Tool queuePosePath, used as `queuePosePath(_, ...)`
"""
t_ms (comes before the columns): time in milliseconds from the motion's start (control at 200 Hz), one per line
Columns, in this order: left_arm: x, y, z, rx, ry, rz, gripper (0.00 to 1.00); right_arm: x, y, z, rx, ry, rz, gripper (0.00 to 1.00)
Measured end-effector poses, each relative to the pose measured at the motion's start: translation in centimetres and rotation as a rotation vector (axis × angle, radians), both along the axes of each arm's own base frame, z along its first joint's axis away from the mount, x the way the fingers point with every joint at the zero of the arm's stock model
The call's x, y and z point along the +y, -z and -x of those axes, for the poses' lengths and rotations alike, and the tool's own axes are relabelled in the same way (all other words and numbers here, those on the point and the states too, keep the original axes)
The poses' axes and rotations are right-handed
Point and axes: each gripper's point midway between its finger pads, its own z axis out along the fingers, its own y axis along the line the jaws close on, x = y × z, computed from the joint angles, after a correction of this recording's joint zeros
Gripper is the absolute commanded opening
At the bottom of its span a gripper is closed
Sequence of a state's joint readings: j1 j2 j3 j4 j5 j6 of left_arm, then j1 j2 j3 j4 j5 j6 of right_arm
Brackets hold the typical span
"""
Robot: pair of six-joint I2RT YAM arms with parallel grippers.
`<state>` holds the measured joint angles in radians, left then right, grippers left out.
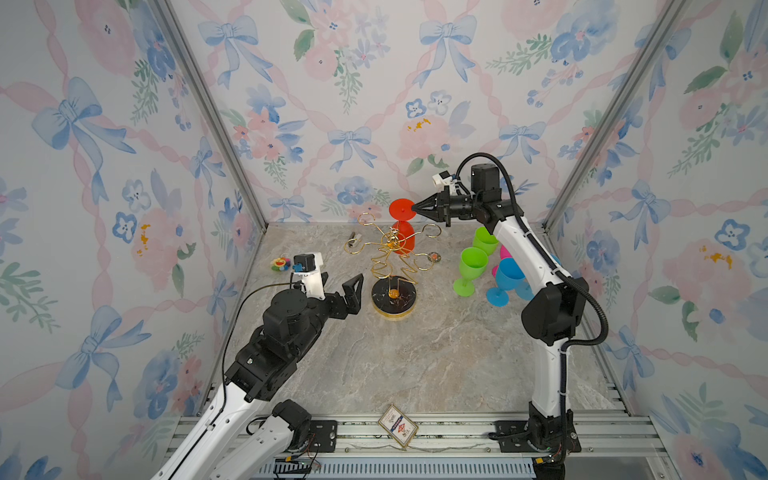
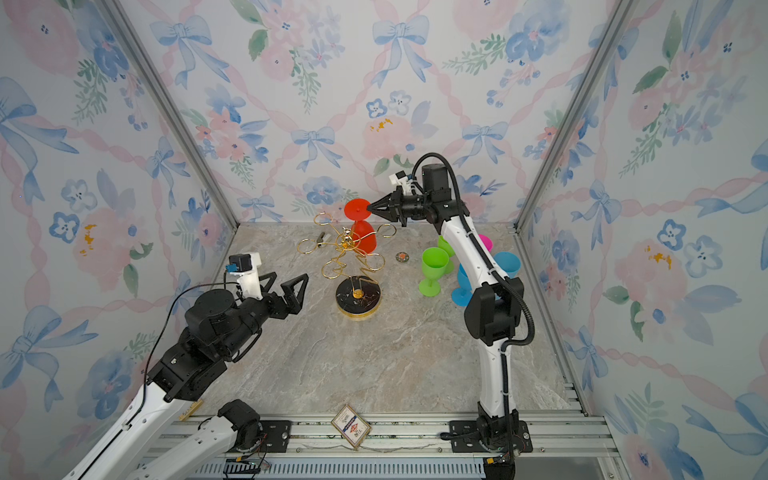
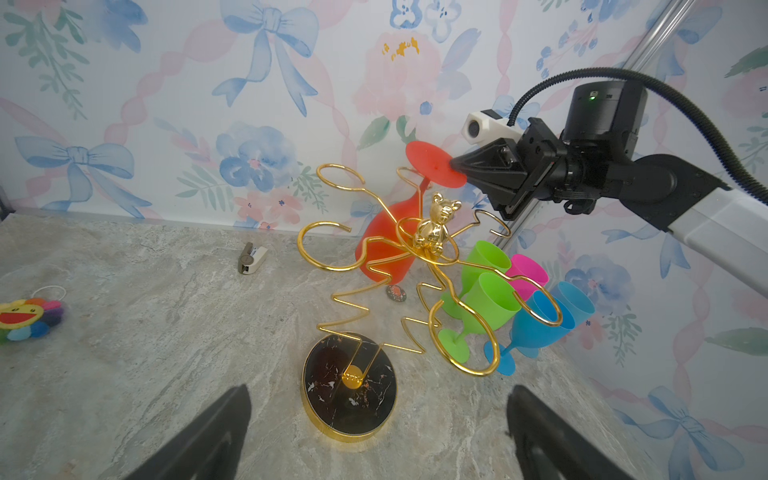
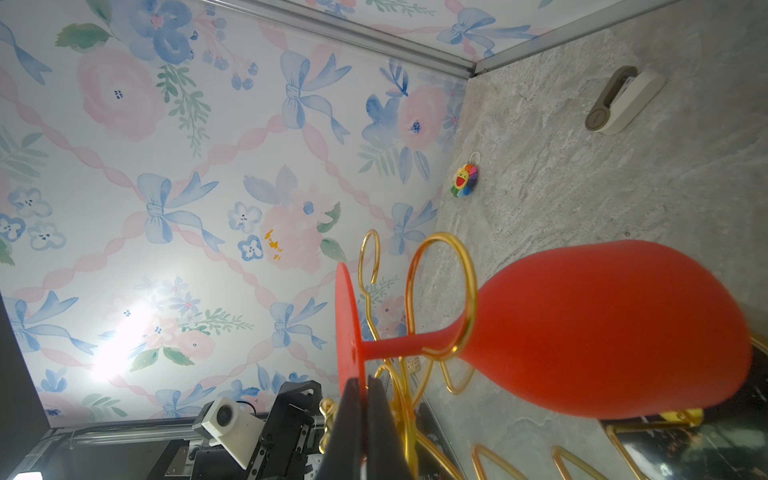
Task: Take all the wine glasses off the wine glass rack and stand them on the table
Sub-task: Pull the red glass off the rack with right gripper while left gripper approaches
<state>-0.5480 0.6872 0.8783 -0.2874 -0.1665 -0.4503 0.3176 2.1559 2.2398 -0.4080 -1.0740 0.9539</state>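
In both top views the red wine glass point(image 1: 402, 240) hangs bowl-down in a loop of the gold wine glass rack point(image 1: 394, 300), foot uppermost. The right gripper point(image 1: 415, 206), on a raised arm with the wrist held level, pinches the edge of the foot. The left gripper point(image 2: 284, 286), spread wide, hovers high near the rack.

The left wrist view shows green, pink and blue goblets point(image 3: 490, 299) standing on the tabletop point(image 3: 145, 332) beside the rack.

In the right wrist view the glass's stem passes through a gold loop.
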Motion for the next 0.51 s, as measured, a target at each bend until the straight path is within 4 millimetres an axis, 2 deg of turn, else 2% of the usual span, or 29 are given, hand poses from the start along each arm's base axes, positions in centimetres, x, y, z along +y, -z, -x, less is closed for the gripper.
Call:
queuePosePath(280,0.1,0.0,0.1,-0.003,-0.002,0.002,0.98,-0.3,0.8,0.5,0.012,-0.007,0.033,0.0)
queuePosePath(505,-0.3,0.3,0.0,0.009,0.015,0.0,0.98,-2.1,-0.2,1.5,-0.004,0.015,0.044,0.0)
